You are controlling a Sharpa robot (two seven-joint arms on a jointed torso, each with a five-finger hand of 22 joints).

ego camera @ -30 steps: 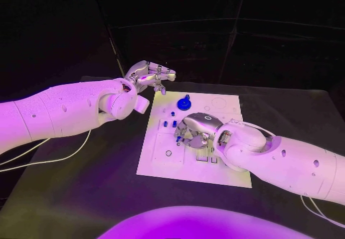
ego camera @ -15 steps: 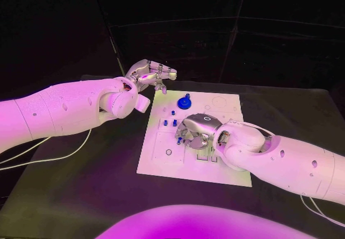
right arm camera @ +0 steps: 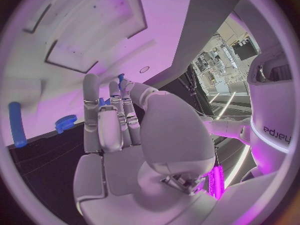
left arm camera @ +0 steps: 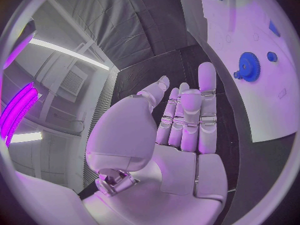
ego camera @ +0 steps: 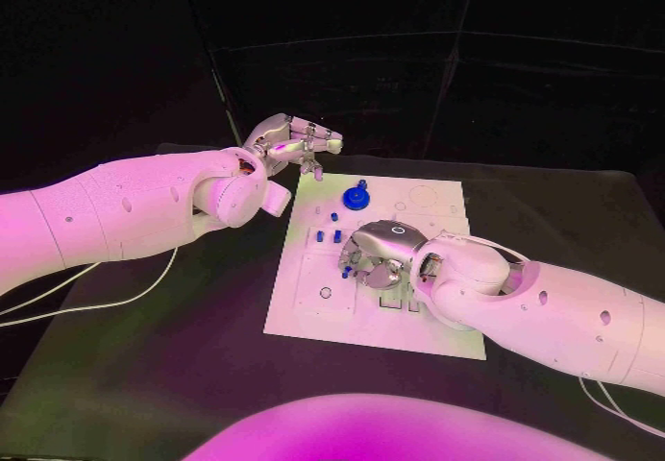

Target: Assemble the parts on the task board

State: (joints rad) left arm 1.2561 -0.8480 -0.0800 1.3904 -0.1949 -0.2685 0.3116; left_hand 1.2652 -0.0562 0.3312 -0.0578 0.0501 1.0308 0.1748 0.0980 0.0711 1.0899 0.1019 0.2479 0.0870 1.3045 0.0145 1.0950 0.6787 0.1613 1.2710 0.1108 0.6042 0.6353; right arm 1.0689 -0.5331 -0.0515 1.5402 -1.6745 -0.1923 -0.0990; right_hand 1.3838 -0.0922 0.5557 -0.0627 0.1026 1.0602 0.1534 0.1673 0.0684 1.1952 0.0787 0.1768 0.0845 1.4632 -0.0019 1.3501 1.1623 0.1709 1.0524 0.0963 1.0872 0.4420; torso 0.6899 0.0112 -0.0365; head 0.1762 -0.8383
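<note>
The white task board (ego camera: pixel 307 312) lies in the middle of the black table. A blue gear (ego camera: pixel 357 200) with a peg stands near its far edge, and small blue parts (ego camera: pixel 327 235) stand left of my right hand. My right hand (ego camera: pixel 372 255) hovers low over the board's middle, palm down. A small blue part (right arm camera: pixel 120 78) shows at its fingertips, pinched between thumb and finger. My left hand (ego camera: pixel 291 140) hangs raised beyond the board's far left corner, fingers partly curled and holding nothing. The left wrist view shows the gear (left arm camera: pixel 248 65) and the board (left arm camera: pixel 256 100) beyond that hand (left arm camera: pixel 184 125).
Rectangular slots (ego camera: pixel 398 303) are cut into the board near its front right. A blue cylinder (right arm camera: pixel 15 125) and the gear (right arm camera: pixel 64 121) show past my right hand's fingers. A thin cable (ego camera: pixel 97 309) trails over the table at the left.
My right hand has shifted slightly over the board's middle. The left hand has barely moved.
</note>
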